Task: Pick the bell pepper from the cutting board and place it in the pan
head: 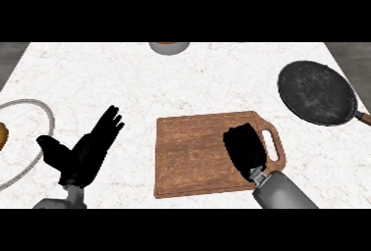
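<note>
Right hand's fingers [243, 139]: they lie over the right half of the cutting board [196, 154], bent downward, seemingly curled over something; what they hold, if anything, is covered by the hand itself.
Bell pepper: not to be made out anywhere; if it is on the cutting board, the right hand [245, 147] hides it.
Right hand: black, over the cutting board just beside its handle slot [273, 144], with its grey forearm [282, 191] coming in from the board's lower right corner.
Cutting board: brown wood, lying flat on the table [145, 83], its slot on the right side; its left and middle parts are bare.
Pan [317, 92]: dark and round, up and to the right of the cutting board, apart from it; its handle [362, 116] runs off at the view's right edge.
Between board and pan: only a strip of white marbled table.
Left hand [83, 152]: well to the left of the cutting board, resting with fingers straight and spread, pointing up, holding nothing.
Plate [33, 105]: farther left of the cutting board, only its thin pale rim showing, mostly cut off at the view's edge, with a brown bit [3, 136] at the very edge, too little to name.
Round object [170, 47]: far above the cutting board, cut off; hard to tell what it is.
</note>
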Action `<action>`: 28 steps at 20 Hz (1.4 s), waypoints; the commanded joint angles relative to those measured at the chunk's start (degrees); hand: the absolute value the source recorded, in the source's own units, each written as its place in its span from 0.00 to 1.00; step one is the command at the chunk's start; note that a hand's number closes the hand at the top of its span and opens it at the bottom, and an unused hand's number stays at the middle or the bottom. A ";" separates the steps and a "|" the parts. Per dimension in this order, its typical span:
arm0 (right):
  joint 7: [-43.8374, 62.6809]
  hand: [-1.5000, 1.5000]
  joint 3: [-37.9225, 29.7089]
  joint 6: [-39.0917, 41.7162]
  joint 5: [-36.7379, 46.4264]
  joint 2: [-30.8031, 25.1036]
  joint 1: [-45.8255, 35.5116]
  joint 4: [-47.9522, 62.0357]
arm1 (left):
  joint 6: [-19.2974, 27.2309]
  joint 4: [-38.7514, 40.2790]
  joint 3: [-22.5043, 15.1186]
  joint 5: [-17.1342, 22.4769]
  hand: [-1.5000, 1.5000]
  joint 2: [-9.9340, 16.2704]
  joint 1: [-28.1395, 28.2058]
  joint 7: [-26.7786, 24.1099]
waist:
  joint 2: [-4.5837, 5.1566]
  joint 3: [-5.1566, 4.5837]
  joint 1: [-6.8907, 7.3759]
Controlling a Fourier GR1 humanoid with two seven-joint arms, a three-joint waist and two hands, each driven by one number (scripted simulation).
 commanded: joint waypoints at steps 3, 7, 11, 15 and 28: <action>6.94 1.00 -7.69 -13.77 -2.60 1.18 10.16 -15.76 | 1.31 1.66 -0.09 -0.91 0.50 -1.37 -1.46 -0.23 | -0.09 -0.10 -0.40; 6.92 1.00 -10.95 -20.21 -5.10 1.16 15.35 -26.84 | -1.70 -1.83 -0.42 -0.06 0.50 1.03 2.66 -0.32 | -0.19 -0.10 1.43; 5.43 1.00 -15.53 -21.67 -13.93 2.85 19.56 -35.16 | -0.36 -1.14 -0.52 -0.65 0.50 0.08 -0.81 1.90 | 0.29 -0.09 2.04; 0.31 1.00 -22.77 -24.65 -24.27 0.97 25.19 -39.34 | 0.06 -2.43 -1.46 -1.50 0.50 -0.59 -1.41 3.06 | 0.44 -0.08 2.70; -21.99 1.00 -41.09 -37.73 -29.18 -2.78 8.21 1.66 | -1.25 -2.16 -1.77 -3.22 0.50 -2.37 -2.15 3.66 | 0.82 -0.05 4.73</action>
